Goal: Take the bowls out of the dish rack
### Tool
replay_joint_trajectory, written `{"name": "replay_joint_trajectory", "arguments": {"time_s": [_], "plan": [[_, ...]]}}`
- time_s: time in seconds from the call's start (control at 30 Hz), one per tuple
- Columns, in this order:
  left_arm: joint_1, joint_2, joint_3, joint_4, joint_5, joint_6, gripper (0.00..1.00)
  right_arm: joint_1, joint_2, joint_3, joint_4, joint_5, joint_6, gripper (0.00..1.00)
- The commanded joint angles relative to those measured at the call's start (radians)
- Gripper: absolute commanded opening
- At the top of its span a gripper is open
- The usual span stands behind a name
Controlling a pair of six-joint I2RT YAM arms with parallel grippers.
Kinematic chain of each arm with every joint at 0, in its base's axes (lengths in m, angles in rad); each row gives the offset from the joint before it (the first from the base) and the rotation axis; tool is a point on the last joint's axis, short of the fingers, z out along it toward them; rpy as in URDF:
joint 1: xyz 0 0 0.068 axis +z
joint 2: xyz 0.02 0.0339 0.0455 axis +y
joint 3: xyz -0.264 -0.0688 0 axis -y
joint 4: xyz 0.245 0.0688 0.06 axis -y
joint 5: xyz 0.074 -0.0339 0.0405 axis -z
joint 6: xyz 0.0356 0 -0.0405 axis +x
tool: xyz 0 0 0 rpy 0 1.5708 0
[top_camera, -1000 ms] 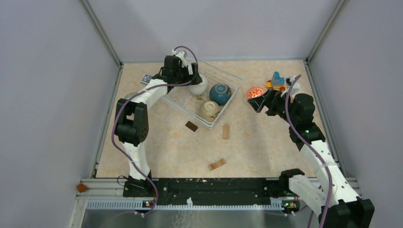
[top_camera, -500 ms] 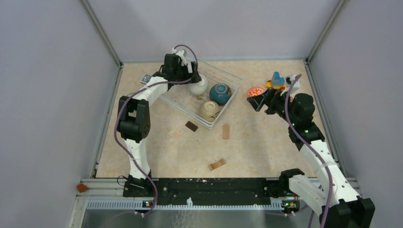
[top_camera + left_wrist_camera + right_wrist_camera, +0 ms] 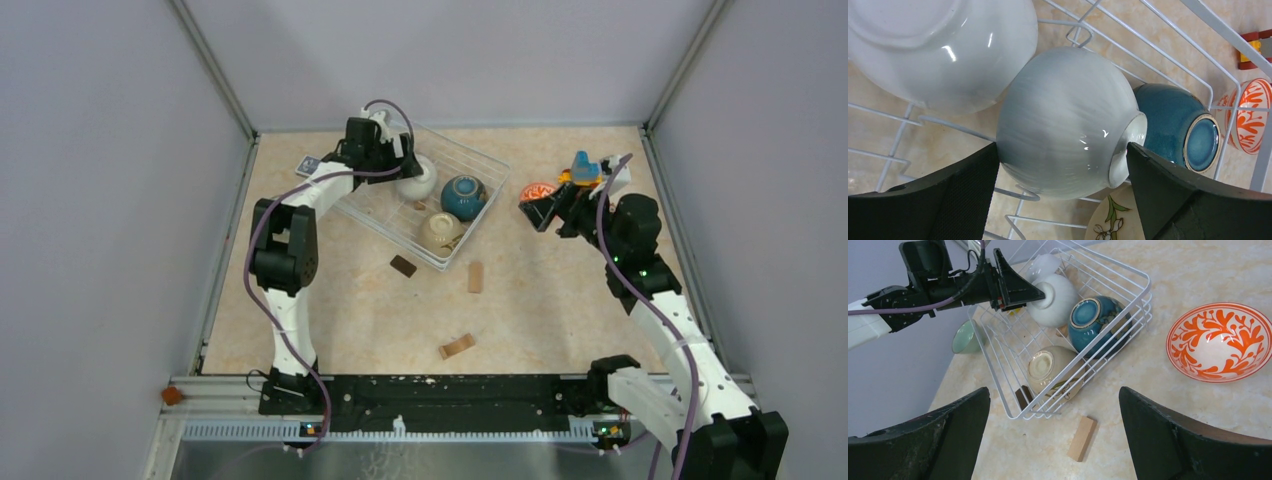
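The left fingers (image 3: 948, 200) reach down into the dish rack (image 3: 385, 212) and sit one on each side of a white bowl (image 3: 1063, 125). They are wide open around it, most likely so the arm can lift it out. This bowl is round and shiny and lies on its side, with its little foot ring pointing at the dark teal bowl (image 3: 1168, 125). Another white bowl (image 3: 938, 45) lies upside down just beside it, and a beige bowl (image 3: 1050, 367) with a flower on it leans in a corner of the rack. The orange-red patterned bowl (image 3: 1220, 342) sits open side up on the tabletop (image 3: 1168, 430). The pale green bowl (image 3: 964, 336) sits out on the other side of the rack, so these two look done. The right fingers (image 3: 928, 440) are spread wide and hold nothing.
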Motion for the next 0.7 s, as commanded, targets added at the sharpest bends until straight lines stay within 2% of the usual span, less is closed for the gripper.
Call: {"name": "replay_joint_trajectory", "arguments": {"time_s": [0.0,0.13,0.3,0.67], "plan": [[-0.005,-0.018,-0.012,0.060,0.145,-0.052,0.99,0.009,0.004,0.068,0.043,0.015,-0.014,0.99],[-0.004,-0.041,-0.025,0.109,0.240,-0.094,0.98,0.010,0.007,0.057,0.047,0.031,-0.007,0.99],[-0.004,-0.060,-0.055,0.155,0.285,-0.120,0.97,0.014,0.073,0.070,0.048,0.029,0.023,0.95],[-0.004,-0.049,-0.057,0.218,0.387,-0.179,0.85,0.039,0.106,0.091,0.050,0.044,0.022,0.91]]}}
